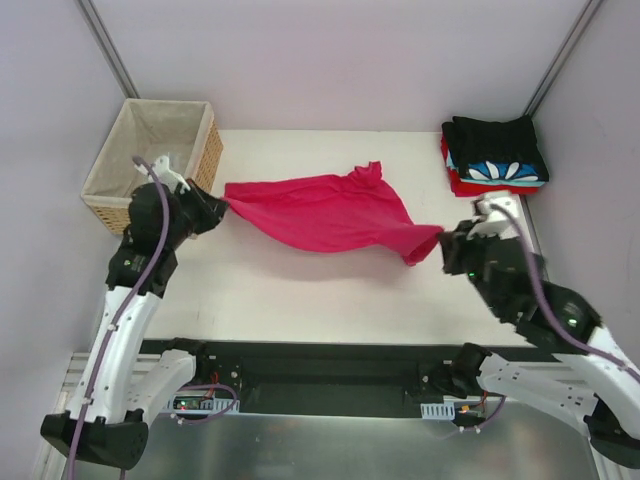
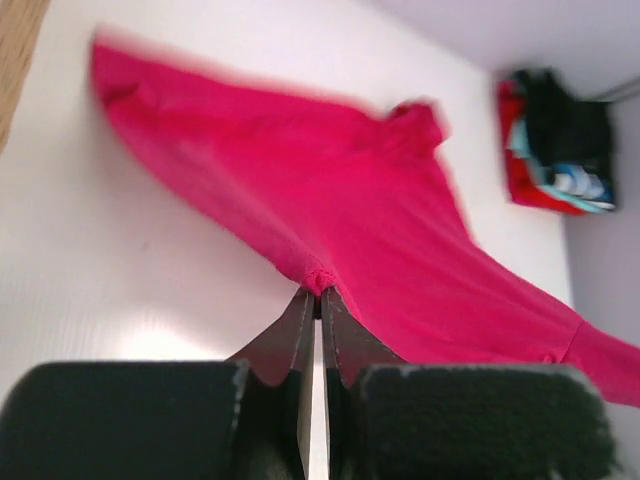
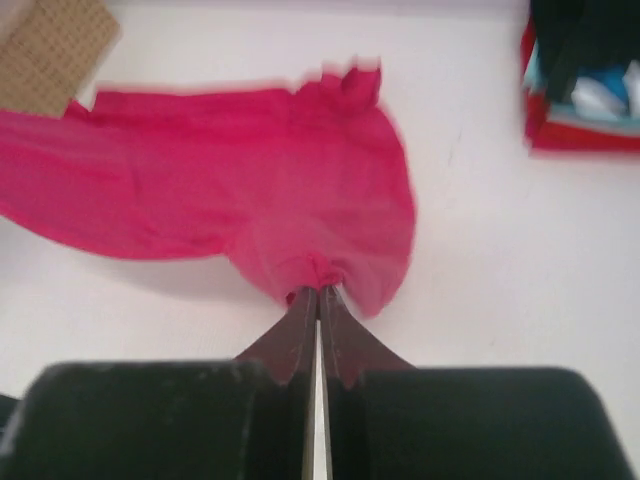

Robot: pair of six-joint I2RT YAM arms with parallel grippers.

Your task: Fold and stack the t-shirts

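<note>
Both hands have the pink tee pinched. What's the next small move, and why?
Probably raise both hands higher and apart so the crimson-pink t-shirt hangs spread out. The left hand and right hand pinch opposite ends, and its middle looks bunched, not spread.

No readable text, label, brand, number or sign appears anywhere.

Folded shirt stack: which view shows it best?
Top external: whole folded stack in frame, sharp, at the far right corner. Left wrist shows it small, blurred; right wrist crops it at the top edge.
</note>
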